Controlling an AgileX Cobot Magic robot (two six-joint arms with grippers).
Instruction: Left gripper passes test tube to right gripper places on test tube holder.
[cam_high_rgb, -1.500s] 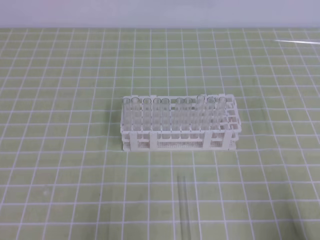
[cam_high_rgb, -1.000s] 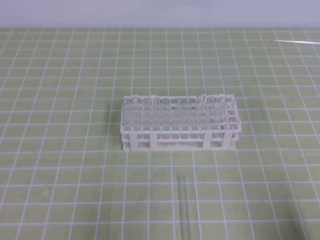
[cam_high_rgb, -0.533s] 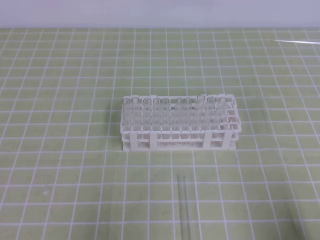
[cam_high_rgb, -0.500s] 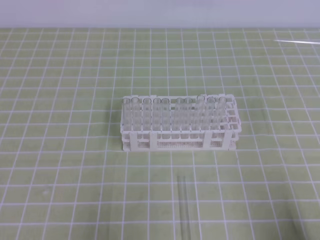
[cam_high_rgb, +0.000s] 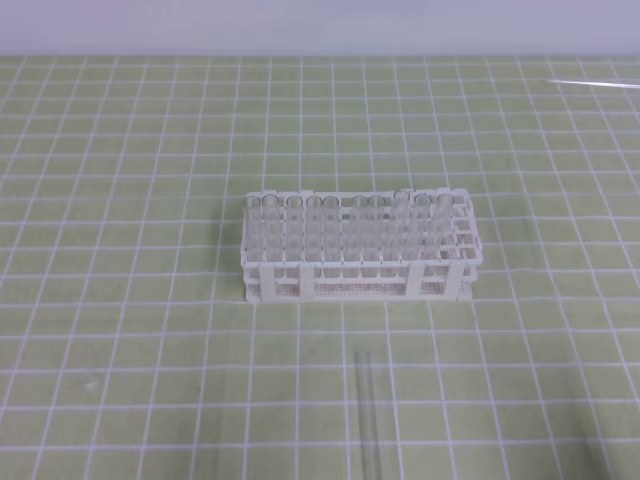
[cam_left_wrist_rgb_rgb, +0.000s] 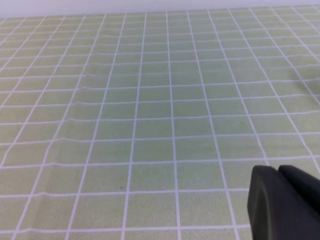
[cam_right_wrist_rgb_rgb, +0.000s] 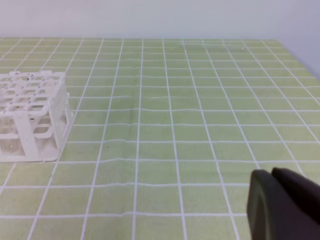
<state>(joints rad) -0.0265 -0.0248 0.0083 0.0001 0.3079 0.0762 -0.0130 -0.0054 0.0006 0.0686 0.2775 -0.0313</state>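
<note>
test tube (cam_high_rgb: 369, 410) on mat, test tube holder (cam_high_rgb: 358, 247) holding tubes

Green gridded mat (cam_high_rgb: 120, 300) under a pale back wall (cam_high_rgb: 300, 25)

A: How is my light?

B: Bright, even and soft; the test tube holder (cam_high_rgb: 360, 250) casts only a faint shadow.

A: Sharpness?

B: The high view is mildly soft. At five o'clock in both wrist views, my black fingers (cam_left_wrist_rgb_rgb: 285, 205) blur.
</note>
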